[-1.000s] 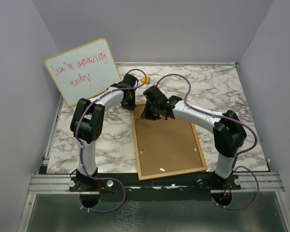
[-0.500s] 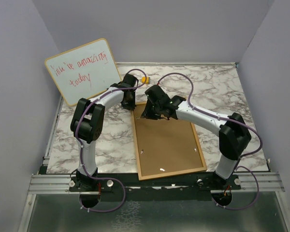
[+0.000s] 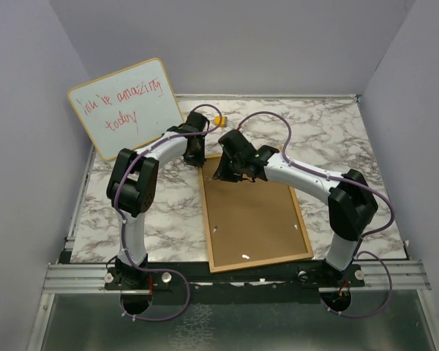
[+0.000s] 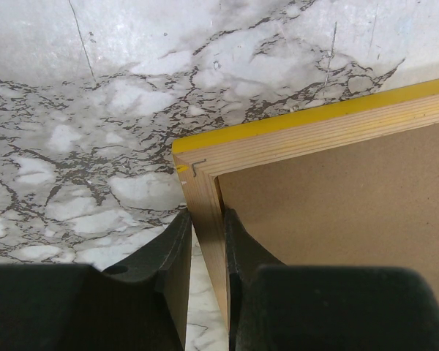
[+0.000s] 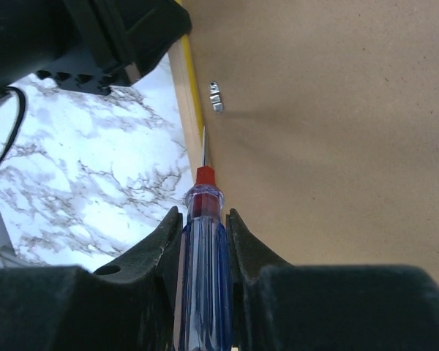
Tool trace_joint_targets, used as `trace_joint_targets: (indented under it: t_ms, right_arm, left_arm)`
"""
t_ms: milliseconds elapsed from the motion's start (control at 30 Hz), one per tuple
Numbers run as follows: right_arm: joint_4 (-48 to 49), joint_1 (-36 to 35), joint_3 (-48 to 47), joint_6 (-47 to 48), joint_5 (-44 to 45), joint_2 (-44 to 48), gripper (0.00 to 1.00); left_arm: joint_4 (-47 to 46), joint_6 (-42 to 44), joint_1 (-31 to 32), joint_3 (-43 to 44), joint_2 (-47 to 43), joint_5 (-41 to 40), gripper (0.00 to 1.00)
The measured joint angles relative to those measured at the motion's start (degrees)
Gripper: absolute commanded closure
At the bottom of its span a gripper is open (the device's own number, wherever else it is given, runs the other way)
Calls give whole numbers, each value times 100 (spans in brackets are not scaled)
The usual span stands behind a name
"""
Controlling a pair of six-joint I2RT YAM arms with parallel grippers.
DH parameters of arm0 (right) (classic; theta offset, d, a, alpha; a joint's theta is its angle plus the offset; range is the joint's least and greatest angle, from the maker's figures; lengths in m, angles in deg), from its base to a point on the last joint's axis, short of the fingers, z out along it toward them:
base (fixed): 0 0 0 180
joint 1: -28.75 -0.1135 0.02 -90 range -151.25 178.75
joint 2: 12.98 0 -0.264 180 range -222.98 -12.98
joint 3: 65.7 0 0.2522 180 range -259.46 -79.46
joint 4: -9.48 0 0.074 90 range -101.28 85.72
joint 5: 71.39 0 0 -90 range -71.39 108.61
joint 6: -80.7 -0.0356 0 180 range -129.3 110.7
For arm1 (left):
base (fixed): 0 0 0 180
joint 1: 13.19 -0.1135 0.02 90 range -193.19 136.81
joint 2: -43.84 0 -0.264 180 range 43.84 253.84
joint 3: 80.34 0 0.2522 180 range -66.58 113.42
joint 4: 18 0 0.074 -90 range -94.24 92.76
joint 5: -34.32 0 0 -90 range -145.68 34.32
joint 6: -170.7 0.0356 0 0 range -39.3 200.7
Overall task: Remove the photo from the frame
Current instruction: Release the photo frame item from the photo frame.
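While frame (image 3: 253,213) lies back-up, long axis near-to-far, left fingers (image 4: 167,257) pinch its rail, right fingers (image 5: 158,252) clasp screwdriver (image 5: 203,256).

We see a marble-pattern table (image 3: 336,139) with the frame (image 3: 252,219) lying flat on it, brown back up, centred and reaching the near edge. A whiteboard (image 3: 128,106) with red handwriting leans tilted at the back-left corner. A small yellow object (image 3: 219,119) sits just beyond the frame's far end.

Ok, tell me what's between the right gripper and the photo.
The brown backing board of the yellow-edged wooden frame covers it, with a small metal clip on the board. The photo itself is hidden.
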Motion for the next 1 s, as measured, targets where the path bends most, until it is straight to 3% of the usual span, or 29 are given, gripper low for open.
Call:
trace_joint_targets:
  t_ms: [1000]
  right_arm:
    - [-249, -2, -219, 107, 221, -299, 100]
  left_arm:
    - [9, 20, 0, 9, 4, 66, 100]
